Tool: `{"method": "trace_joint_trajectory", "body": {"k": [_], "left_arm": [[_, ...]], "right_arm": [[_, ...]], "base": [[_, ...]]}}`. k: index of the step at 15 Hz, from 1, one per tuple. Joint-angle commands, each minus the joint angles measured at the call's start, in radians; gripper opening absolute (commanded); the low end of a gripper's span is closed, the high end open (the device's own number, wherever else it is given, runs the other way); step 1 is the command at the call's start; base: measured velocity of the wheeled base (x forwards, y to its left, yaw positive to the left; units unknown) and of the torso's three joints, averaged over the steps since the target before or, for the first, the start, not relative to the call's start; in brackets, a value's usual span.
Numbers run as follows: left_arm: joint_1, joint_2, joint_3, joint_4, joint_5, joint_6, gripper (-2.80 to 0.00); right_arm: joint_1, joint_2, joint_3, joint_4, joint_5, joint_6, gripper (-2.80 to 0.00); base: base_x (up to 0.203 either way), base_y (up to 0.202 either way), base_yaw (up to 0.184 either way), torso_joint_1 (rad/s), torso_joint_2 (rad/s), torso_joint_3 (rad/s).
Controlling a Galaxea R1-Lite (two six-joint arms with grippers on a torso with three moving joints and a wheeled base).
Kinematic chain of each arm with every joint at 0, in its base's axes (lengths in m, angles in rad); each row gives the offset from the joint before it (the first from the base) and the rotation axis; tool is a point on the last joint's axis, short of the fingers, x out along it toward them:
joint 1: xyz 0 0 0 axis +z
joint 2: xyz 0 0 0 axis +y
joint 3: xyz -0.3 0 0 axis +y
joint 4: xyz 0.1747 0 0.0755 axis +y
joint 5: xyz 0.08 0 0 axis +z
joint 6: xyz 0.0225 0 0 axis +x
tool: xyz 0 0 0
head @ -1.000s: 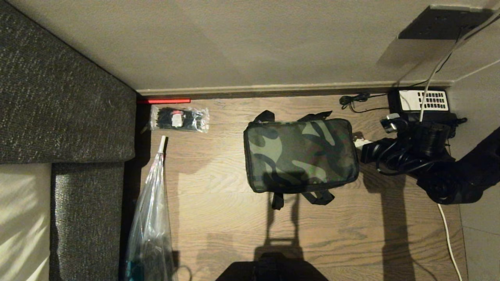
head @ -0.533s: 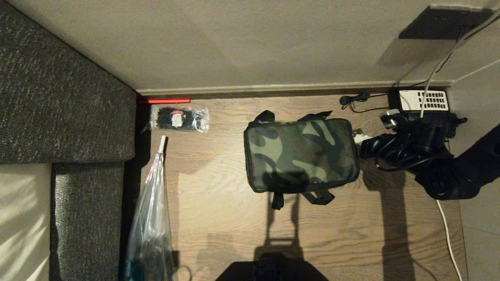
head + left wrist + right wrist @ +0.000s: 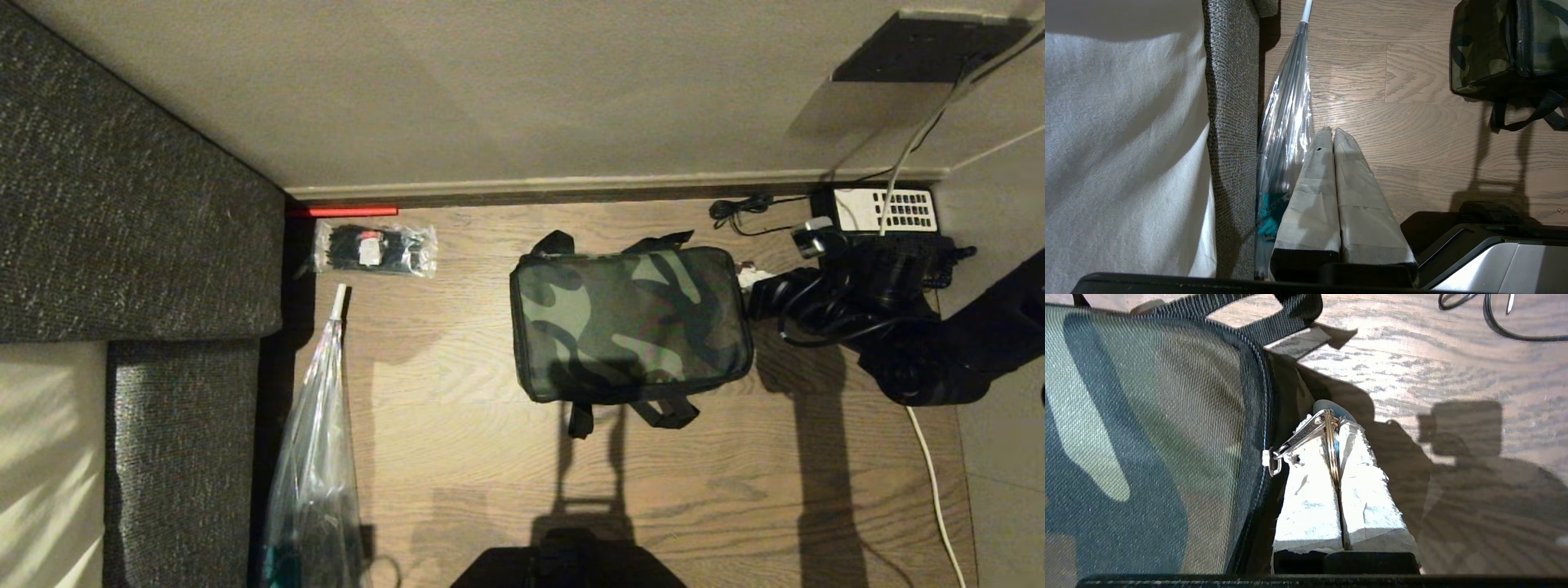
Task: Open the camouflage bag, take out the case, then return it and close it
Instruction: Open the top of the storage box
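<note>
Right tool, clamped on the zipper ring, has crept along the camouflage bag's right edge; unzipping begins.

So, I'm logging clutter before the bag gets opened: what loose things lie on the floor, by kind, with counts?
Camouflage bag: 1
Clear packet of black items: 1
Clear umbrella: 1
Telephone: 1
Red stick by the skirting: 1
Total: 5
</note>
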Motion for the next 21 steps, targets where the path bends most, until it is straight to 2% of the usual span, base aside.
{"method": "trace_joint_trajectory", "body": {"k": [1,12,16,19,21], "left_arm": [[0.0,0.0,0.0,0.0,0.0,0.0,-2.8],[0.0,0.0,0.0,0.0,0.0,-0.001,-2.8],[0.0,0.0,0.0,0.0,0.0,-0.001,-2.8],[0.0,0.0,0.0,0.0,0.001,-0.001,-2.8],[0.0,0.0,0.0,0.0,0.001,-0.001,-2.8]], "right_arm": [[0.001,0.009,-0.022,0.0,0.002,-0.002,-2.8],[0.003,0.022,-0.111,0.03,0.002,0.002,-2.8],[0.01,0.014,-0.123,0.023,0.003,0.056,-2.8],[0.012,0.015,-0.134,0.023,0.003,0.064,-2.8],[0.012,0.015,-0.149,0.022,0.002,0.109,-2.8]], "base": [[0.0,0.0,0.0,0.0,0.0,0.0],[0.0,0.0,0.0,0.0,0.0,0.0],[0.0,0.0,0.0,0.0,0.0,0.0],[0.0,0.0,0.0,0.0,0.0,0.0],[0.0,0.0,0.0,0.0,0.0,0.0]]}}
